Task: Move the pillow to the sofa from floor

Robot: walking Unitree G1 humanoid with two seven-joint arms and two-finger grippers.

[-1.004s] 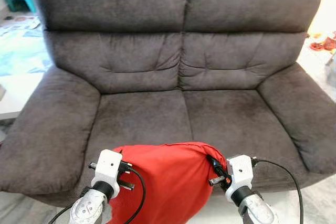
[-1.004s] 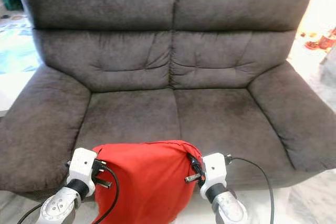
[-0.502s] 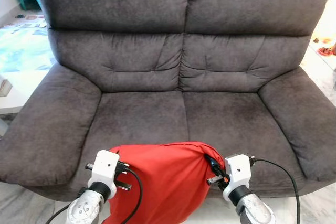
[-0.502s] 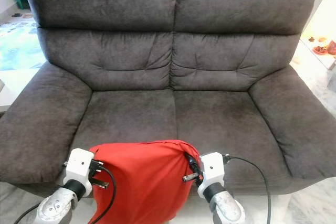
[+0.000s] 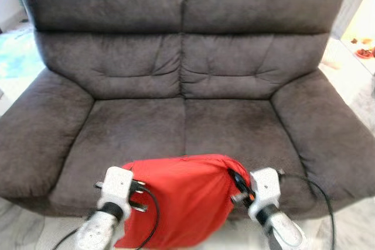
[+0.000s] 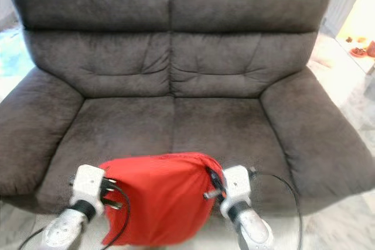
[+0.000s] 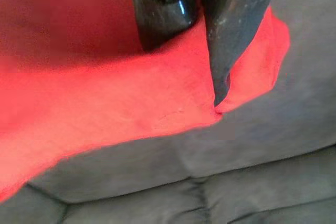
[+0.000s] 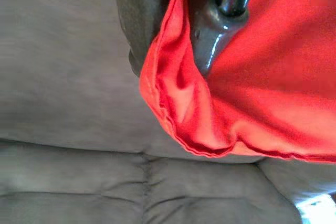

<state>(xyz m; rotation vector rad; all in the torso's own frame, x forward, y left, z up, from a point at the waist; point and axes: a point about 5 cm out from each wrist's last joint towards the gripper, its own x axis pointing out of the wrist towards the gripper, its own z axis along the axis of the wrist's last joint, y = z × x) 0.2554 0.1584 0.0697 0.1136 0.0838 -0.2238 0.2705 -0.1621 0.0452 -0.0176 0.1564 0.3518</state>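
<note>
Pillow: the red pillow (image 5: 179, 200) hangs between the two grippers at the sofa's front edge, its top over the seat cushions and its lower part hanging in front of the sofa.
Left gripper: the left gripper (image 7: 197, 51) pinches the pillow's fabric at its left upper corner.
Right gripper: the right gripper (image 8: 176, 40) has its fingers clamped on the seam at the right upper corner.
Sofa: the dark grey two-seat sofa (image 5: 181, 74) stands straight behind the pillow.

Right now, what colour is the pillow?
Plain red pillow, no pattern; clearest in the left eye view, held before the sofa.
</note>
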